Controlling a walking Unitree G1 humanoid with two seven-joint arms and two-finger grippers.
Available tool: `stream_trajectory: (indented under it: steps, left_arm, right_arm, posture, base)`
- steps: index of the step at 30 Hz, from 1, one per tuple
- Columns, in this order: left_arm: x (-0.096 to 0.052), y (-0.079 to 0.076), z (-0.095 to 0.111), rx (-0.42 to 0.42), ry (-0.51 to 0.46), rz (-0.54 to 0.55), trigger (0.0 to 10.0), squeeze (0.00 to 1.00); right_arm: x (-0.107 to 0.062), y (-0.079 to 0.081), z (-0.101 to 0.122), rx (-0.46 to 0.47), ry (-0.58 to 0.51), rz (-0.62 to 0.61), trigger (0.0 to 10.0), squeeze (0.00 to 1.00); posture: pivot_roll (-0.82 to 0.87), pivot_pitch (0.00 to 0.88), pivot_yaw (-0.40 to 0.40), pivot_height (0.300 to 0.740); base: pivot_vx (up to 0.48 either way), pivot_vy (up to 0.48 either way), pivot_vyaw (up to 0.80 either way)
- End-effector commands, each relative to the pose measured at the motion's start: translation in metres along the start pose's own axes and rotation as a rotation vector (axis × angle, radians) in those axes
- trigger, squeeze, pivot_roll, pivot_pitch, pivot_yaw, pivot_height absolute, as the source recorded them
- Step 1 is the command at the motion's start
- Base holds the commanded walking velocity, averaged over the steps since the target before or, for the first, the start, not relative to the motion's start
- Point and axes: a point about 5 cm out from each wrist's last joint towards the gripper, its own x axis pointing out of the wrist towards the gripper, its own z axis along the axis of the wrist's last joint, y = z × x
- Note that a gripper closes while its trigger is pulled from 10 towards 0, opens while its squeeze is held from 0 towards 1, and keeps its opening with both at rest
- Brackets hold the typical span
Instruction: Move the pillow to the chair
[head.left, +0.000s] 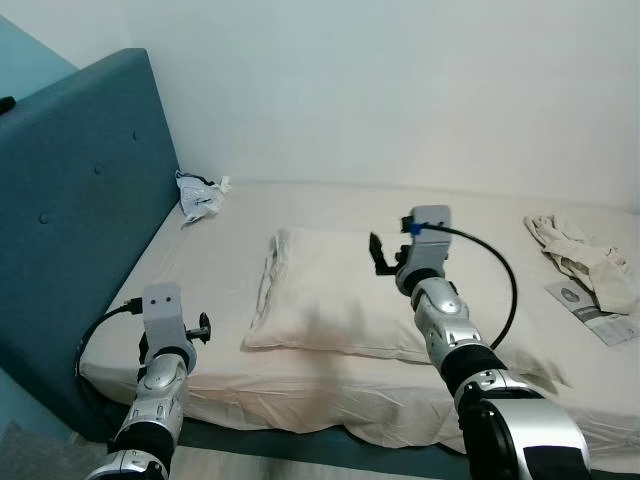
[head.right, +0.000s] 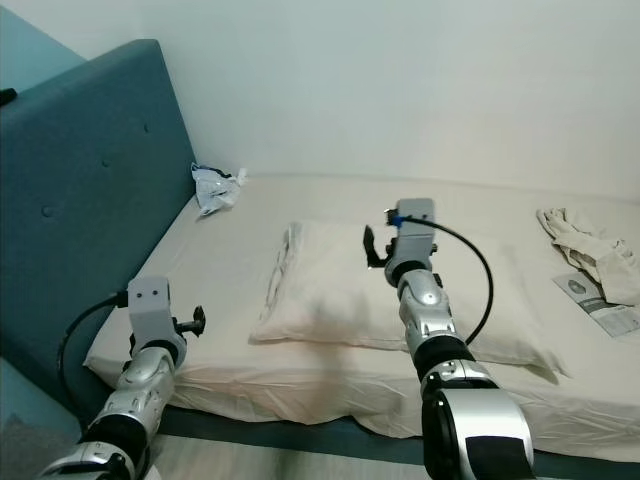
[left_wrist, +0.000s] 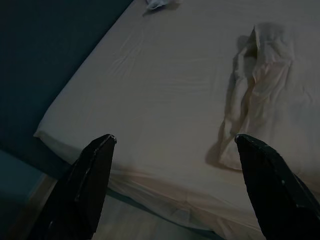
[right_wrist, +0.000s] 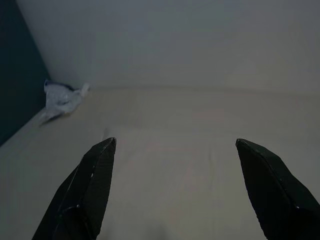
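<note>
While the right gripper (right_wrist: 172, 190) hovers over the pillow (head.left: 330, 300), both grippers gape empty (left gripper (left_wrist: 172, 185) low).

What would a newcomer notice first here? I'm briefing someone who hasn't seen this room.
Probably the cream pillow lying in the middle of the bed, with the right gripper held open over it. Next, the tall teal headboard on the left, where the left gripper hangs open near the mattress edge.

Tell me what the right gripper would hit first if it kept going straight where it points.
Probably the bed sheet beyond the pillow, then the wall. The right gripper is open, aimed over the mattress; depth is unclear.
</note>
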Motion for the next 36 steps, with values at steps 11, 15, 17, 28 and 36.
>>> stream_trajectory:
  steps: [11, 15, 17, 28, 36]
  left_arm:
    - [0.0, 0.013, -0.011, 0.039, 0.11, 0.083, 10.0, 0.0]
    - [0.002, 0.009, -0.005, 0.061, 0.072, 0.069, 10.0, 0.0]
    - [0.006, 0.009, 0.005, 0.044, 0.051, 0.083, 10.0, 0.0]
    - [0.012, 0.011, 0.02, 0.005, 0.025, 0.049, 10.0, 0.0]
    - [0.007, 0.007, 0.005, 0.032, 0.062, 0.037, 10.0, 0.0]
  right_arm:
    - [-0.014, -0.009, -0.023, -0.073, 0.043, -0.02, 10.0, 0.0]
    - [-0.013, -0.004, -0.016, -0.032, -0.014, 0.006, 10.0, 0.0]
    - [-0.005, 0.001, 0.009, -0.042, -0.133, 0.01, 10.0, 0.0]
    - [-0.001, 0.012, 0.02, -0.054, -0.168, 0.063, 10.0, 0.0]
    - [-0.026, 0.008, -0.051, -0.059, 0.14, 0.013, 10.0, 0.0]
  posture:
    - [0.04, 0.0, -0.001, 0.74]
    - [0.04, 0.0, 0.004, 0.74]
    - [0.04, 0.0, 0.005, 0.74]
    - [0.04, 0.0, 0.005, 0.74]
    - [0.03, 0.0, 0.027, 0.74]
  base:
    - [0.0, 0.0, 0.0]
    - [0.0, 0.0, 0.0]
    - [0.0, 0.0, 0.0]
    - [0.0, 0.0, 0.0]
    - [0.0, 0.0, 0.0]
